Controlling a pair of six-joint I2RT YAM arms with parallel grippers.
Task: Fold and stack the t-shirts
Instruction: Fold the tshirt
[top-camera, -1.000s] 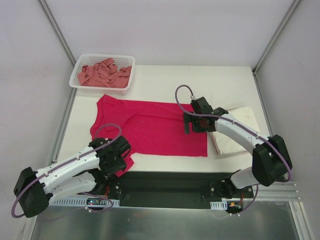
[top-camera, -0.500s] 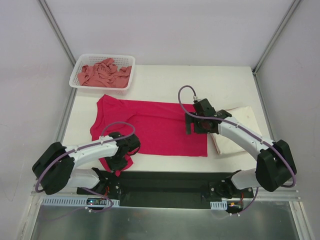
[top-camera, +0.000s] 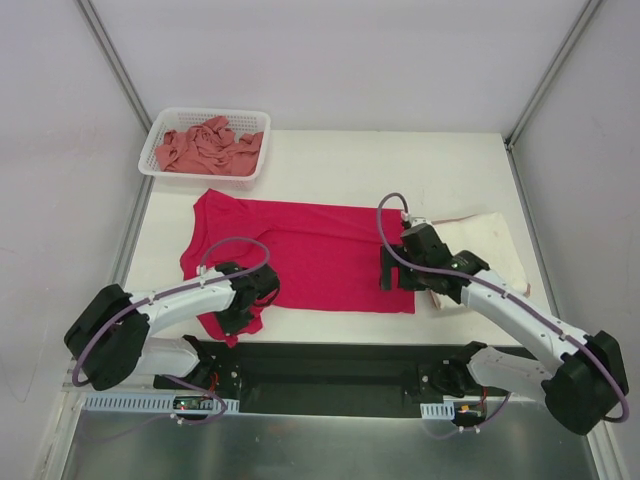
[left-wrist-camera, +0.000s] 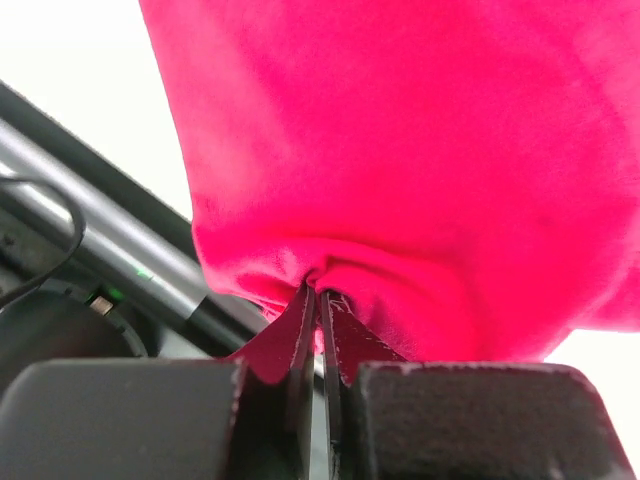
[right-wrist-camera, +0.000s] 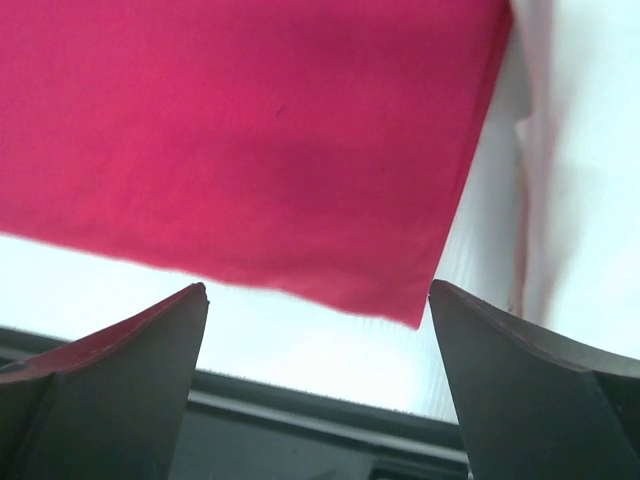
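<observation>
Item 1, magenta-red t-shirt (top-camera: 310, 255): soft matte knit, spread flat as a rough rectangle across the middle of the white table (top-camera: 380, 160). Its right edge is straight and its near-left corner is bunched.

Item 2, cream-white t-shirt (top-camera: 490, 235): folded into a thick pad at the right of the table, just beside the magenta shirt's right edge (the right wrist view shows a thin pinkish border on it).

Item 3, dusty salmon-pink t-shirt (top-camera: 208, 145): a crumpled heap inside the white plastic mesh basket (top-camera: 160, 122) at the far-left corner.

Views: the top view alone gives the layout of all 3 shirts. Only the left wrist view shows the pinch itself, with the cloth puckered into a gathered fold at the fingertips. The right wrist view shows up close the magenta shirt's crisp near-right corner against the bare table.

Left gripper (left-wrist-camera: 322, 305): jaws closed to a slit, clamped on the magenta shirt's near-left corner.

Right gripper (right-wrist-camera: 318, 300): jaws spread wide, holding nothing, above the near-right corner. It is not in contact with the cloth.
</observation>
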